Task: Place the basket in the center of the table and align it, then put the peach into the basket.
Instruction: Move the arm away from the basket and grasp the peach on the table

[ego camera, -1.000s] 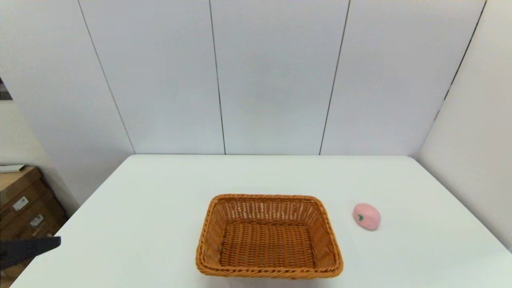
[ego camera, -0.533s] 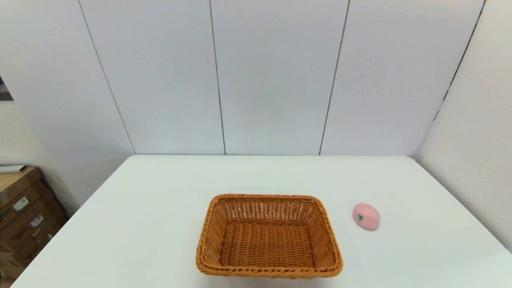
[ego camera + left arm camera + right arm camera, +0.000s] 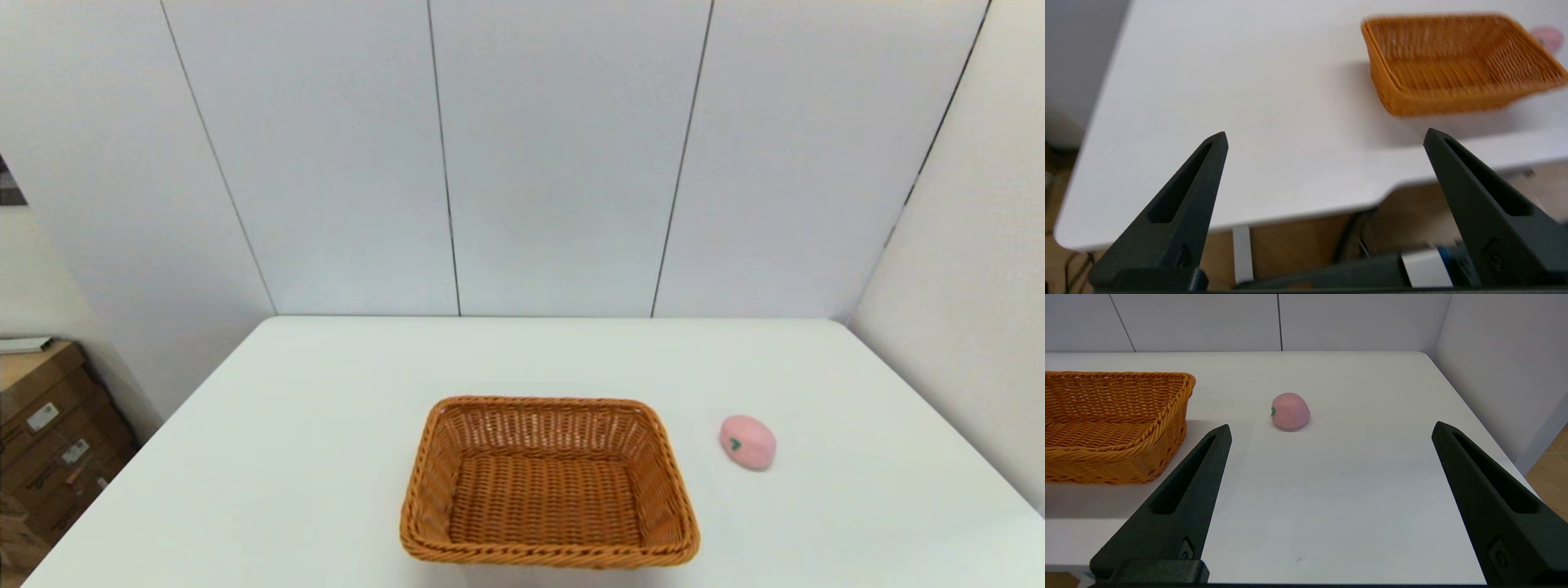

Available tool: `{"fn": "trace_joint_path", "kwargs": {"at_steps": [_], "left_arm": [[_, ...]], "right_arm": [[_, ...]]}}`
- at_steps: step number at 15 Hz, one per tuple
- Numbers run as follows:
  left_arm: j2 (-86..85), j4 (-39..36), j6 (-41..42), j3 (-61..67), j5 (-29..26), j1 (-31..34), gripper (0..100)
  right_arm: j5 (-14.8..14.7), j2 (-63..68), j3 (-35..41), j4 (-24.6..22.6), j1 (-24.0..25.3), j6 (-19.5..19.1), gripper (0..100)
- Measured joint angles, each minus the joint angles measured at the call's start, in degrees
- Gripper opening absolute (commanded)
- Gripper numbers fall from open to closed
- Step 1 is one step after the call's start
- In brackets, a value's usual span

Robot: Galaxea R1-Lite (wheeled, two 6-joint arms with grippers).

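Note:
The orange-brown wicker basket [image 3: 549, 483] sits empty near the front middle of the white table [image 3: 326, 425], its long sides square to the table edge. The pink peach [image 3: 747, 442] lies on the table to the basket's right, a short gap away. Neither arm shows in the head view. My left gripper [image 3: 1325, 136] is open, held off the table's near left corner, with the basket [image 3: 1457, 61] far ahead. My right gripper [image 3: 1331, 430] is open near the table's front right, the peach [image 3: 1290, 410] lying ahead between its finger lines and the basket [image 3: 1114, 424] off to one side.
Grey wall panels stand behind and to the right of the table. Cardboard boxes [image 3: 49, 441] are stacked on the floor past the table's left edge. Bare tabletop surrounds the basket and the peach.
A dark piece of the left arm seen at the head view's lower left edge one second ago has left the view. Basket and peach have not moved.

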Motion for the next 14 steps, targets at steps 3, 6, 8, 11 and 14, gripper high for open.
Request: {"fn": "trace_joint_path", "kwargs": {"at_steps": [3, 6, 8, 11, 14], "left_arm": [[-1.5, -10.6, 0.1, 6.4, 5.0, -0.1, 100], [-4.3, -19.7, 1.7, 13.8, 7.6, -0.7, 100], [-7.8, -18.2, 4.0, 16.5, 8.2, -1.0, 100], [-11.4, -19.8, 4.1, 21.7, 11.3, -1.4, 100], [-12.6, -23.2, 2.5, 23.9, 13.0, -1.5, 100]], "right_arm": [[0.0, 0.0, 0.0, 0.0, 0.0, 0.0, 100], [0.0, 0.0, 0.0, 0.0, 0.0, 0.0, 100], [0.0, 0.0, 0.0, 0.0, 0.0, 0.1, 100], [0.0, 0.0, 0.0, -0.2, 0.0, 0.2, 100], [-0.1, 0.0, -0.3, 0.7, 0.0, -1.2, 100]]}}
